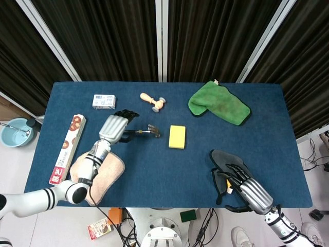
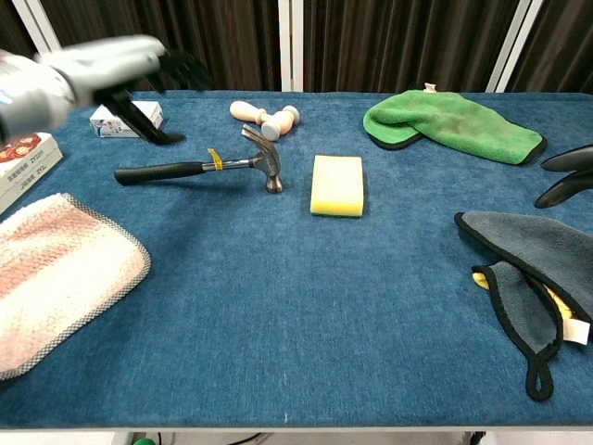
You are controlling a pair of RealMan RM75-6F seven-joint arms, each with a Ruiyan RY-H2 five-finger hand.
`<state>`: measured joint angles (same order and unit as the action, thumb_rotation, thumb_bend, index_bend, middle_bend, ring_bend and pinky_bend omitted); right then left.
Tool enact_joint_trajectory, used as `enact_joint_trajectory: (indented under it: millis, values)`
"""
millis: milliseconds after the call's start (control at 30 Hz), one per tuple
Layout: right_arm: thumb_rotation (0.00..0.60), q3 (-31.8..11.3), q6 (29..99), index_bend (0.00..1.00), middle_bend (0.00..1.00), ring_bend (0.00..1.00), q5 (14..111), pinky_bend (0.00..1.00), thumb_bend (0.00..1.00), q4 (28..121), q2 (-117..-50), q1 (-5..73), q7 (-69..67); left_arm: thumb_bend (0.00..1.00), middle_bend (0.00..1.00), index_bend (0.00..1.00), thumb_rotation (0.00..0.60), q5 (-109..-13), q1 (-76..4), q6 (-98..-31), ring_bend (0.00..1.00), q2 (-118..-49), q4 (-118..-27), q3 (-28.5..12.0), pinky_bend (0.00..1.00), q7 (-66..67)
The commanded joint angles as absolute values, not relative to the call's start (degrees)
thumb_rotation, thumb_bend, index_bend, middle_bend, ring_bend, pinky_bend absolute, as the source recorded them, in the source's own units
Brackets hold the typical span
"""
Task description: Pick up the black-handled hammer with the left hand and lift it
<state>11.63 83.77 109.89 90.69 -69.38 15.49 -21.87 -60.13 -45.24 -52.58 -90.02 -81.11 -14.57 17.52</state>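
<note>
Right now the black-handled hammer point(image 2: 199, 168) lies flat on the tabletop point(image 2: 296, 306), its handle pointing toward 9 o'clock and its steel head toward 3 o'clock, just short of the yellow sponge point(image 2: 336, 185). The left hand point(image 1: 114, 127) hangs above the handle with its fingers spread and nothing in them; the chest view shows it blurred, so it is likely moving fast.

The main risk I see is a poor landing. If the hand drops at speed, its fingers could strike the handle and roll or spin the hammer, swinging the head into the sponge or toward the small wooden mallet point(image 2: 265, 115) at 12 o'clock of it. The handle lies low on the cloth surface, so fingers that fail to get beneath it may only press it down and slide off.

A grip far out on the handle end would let the heavy head droop and twist the tool loose during the lift. The small box point(image 2: 126, 119) sits near the hand's path and could be knocked.

The right hand point(image 1: 245, 188) rests at 5 o'clock by the grey cloth point(image 2: 537, 269), fingers apart and holding nothing, well clear.
</note>
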Motion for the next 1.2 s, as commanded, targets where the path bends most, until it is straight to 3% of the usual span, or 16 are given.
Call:
enact_joint_trajectory:
  millis: [33,300,967,1200]
  values:
    - [0.6,11.68,83.97,0.13,0.19,0.0,109.64,0.07,0.1,90.45,-69.4,15.29,-22.18,0.26,0.19,0.22,0.6,-52.93,-49.14,-48.42,0.13,-95.09,-75.73,-15.0,0.22,22.77]
    - [0.6,11.86,84.7,0.13,0.19,0.0,108.97,0.07,0.1,89.2,-69.56,14.6,-23.43,0.35,0.24,0.28,0.6,-46.25,-52.63,-45.94,0.17,-99.4,-70.53,-14.86,0.24,26.63]
    - [0.6,11.49,84.89,0.13,0.19,0.0,108.04,0.07,0.1,87.52,-70.17,14.35,-25.37,0.38,0.42,0.43,0.59,-40.64,-55.13,-46.33,0.32,-101.76,-68.44,-13.83,0.36,29.2]
    - [0.6,11.43,84.92,0.13,0.19,0.0,107.92,0.07,0.1,87.5,-70.14,14.28,-25.4,0.47,0.45,0.46,0.515,-40.58,-55.6,-46.45,0.35,-102.32,-67.55,-13.94,0.38,28.84]
